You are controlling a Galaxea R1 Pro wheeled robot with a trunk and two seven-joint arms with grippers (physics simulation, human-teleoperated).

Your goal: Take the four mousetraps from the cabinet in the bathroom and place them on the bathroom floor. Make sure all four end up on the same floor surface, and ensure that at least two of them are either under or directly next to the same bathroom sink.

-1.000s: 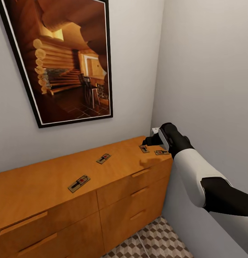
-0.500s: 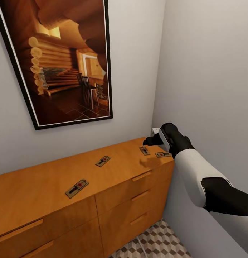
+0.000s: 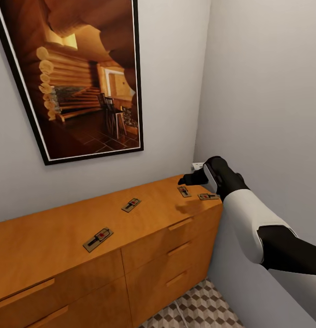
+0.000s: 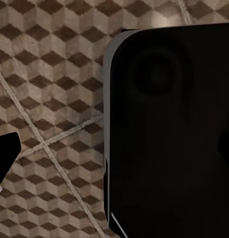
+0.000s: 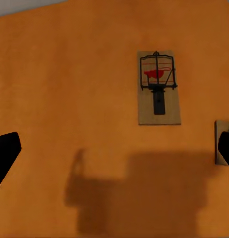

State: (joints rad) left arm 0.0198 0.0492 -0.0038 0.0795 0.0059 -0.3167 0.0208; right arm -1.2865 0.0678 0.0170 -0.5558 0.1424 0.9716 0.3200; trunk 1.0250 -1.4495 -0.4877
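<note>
Four mousetraps lie on the flat top of the orange-brown cabinet: one toward the left, one in the middle and two at the right end. My right gripper hovers just above the right end, close to those two, touching none. In the right wrist view the right gripper is open, with bare cabinet top between its fingers. One mousetrap lies ahead of it and another mousetrap sits at the frame edge by a fingertip. My left gripper hangs open over the cube-patterned bathroom floor.
A large framed picture of a log cabin hangs on the wall above the cabinet. A grey side wall closes off the cabinet's right end. A black body with a pale edge fills much of the left wrist view. Patterned floor shows below the drawers.
My right gripper has crept a little to the left over the cabinet's right end. The view shifted slightly a second ago; the mousetraps have stayed put.
</note>
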